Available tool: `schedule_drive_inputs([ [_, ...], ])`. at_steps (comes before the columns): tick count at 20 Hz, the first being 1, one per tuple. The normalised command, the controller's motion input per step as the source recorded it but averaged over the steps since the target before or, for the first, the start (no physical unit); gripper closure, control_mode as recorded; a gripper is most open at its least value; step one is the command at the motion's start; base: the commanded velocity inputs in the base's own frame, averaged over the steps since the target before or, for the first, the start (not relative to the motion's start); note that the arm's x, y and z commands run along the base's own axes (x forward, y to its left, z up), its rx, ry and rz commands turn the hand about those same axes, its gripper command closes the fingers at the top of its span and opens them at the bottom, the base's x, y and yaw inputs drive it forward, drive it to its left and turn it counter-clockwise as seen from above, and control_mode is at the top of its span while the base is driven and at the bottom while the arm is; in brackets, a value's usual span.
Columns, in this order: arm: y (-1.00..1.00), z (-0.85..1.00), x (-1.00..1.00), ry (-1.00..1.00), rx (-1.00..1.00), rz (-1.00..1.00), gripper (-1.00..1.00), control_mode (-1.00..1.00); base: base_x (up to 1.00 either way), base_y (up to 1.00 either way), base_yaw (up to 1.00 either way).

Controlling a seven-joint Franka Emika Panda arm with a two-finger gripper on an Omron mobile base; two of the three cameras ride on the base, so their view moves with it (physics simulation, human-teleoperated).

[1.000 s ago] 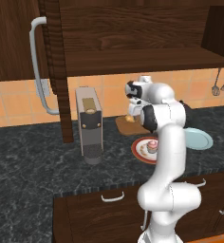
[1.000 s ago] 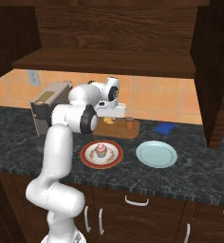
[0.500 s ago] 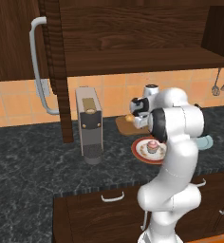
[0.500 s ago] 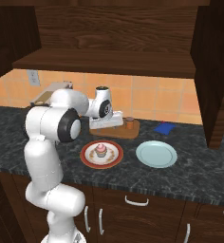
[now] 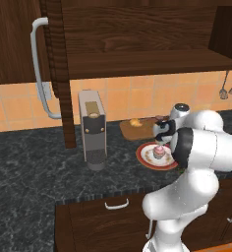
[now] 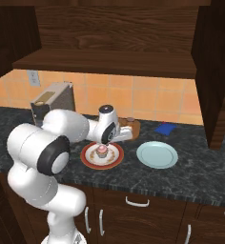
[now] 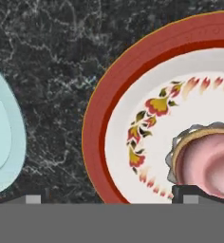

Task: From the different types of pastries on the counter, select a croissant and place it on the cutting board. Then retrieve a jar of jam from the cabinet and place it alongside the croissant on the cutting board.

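The arm has swung back off the cutting board (image 5: 142, 129) and the end effector (image 6: 125, 135), wide open and empty (croissant (image 5: 134, 122) left on the board), now hangs over the cupcake (image 7: 210, 163) plate (image 7: 128, 95); jam already on the board.

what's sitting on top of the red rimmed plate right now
A pink-frosted cupcake in a silver wrapper sits on the red-rimmed plate, around its middle. The plate's flower pattern shows beside it. The part of the plate beneath the cupcake is covered.

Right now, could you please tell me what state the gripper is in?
Gripper: open, holding nothing, hovering over the red-rimmed plate with the cupcake.
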Motion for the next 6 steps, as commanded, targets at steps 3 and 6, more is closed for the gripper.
schedule_drive_inputs([
  [3, -0.69, 0.65, -0.32, 0.01, 0.08, 0.25, -1.00, -1.00, 0.00, 0.00, 0.00],
  [6, -0.47, 0.65, -0.34, 0.04, 0.08, 0.23, -1.00, -1.00, 0.00, 0.00, 0.00],
])
